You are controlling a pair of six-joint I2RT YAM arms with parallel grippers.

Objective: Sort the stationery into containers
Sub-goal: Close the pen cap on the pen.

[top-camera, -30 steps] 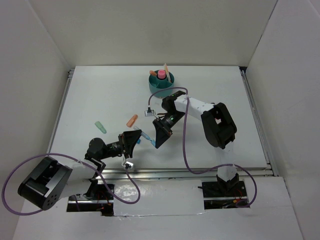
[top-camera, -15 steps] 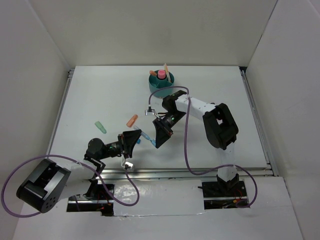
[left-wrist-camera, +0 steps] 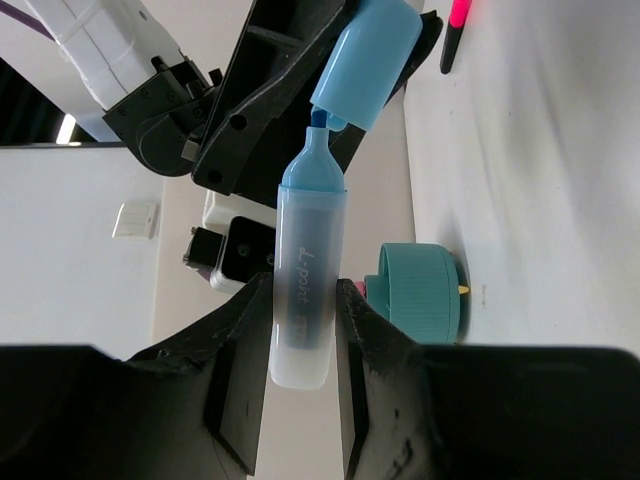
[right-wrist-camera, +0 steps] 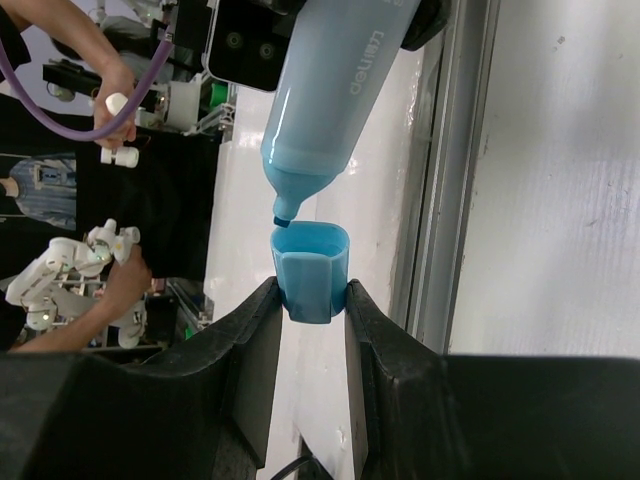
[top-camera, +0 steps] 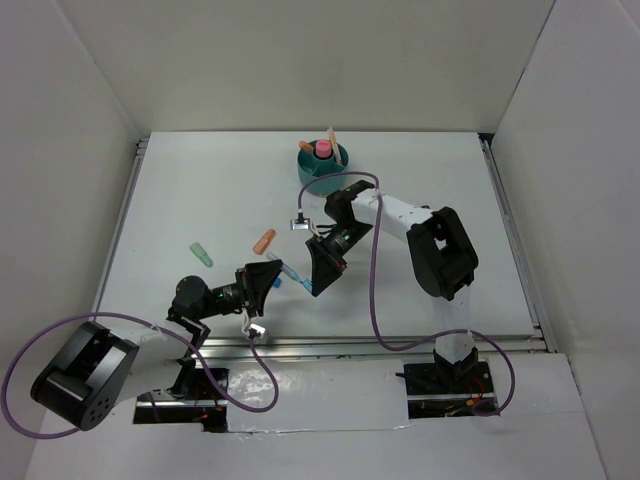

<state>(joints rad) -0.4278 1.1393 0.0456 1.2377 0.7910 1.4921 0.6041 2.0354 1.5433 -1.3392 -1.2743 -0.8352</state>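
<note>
My left gripper (left-wrist-camera: 303,360) is shut on the frosted barrel of a blue highlighter (left-wrist-camera: 305,290), whose bare blue tip points at my right gripper. That right gripper (right-wrist-camera: 310,310) is shut on the highlighter's blue cap (right-wrist-camera: 310,270), open mouth toward the tip of the highlighter (right-wrist-camera: 335,90). The tip sits just at the cap's mouth (left-wrist-camera: 368,60). From above, both grippers meet mid-table around the highlighter (top-camera: 290,271). The teal organizer cup (top-camera: 322,165) stands at the back with pink and orange pieces inside. An orange marker (top-camera: 264,240) and a mint green marker (top-camera: 201,254) lie on the table.
A pink pen (left-wrist-camera: 455,30) lies on the white table in the left wrist view. White walls enclose the table on three sides. Purple cables loop near both arm bases at the front edge (top-camera: 370,345).
The highlighter and cap have hardly moved. The left arm's rear joint has drifted slightly down and left.
</note>
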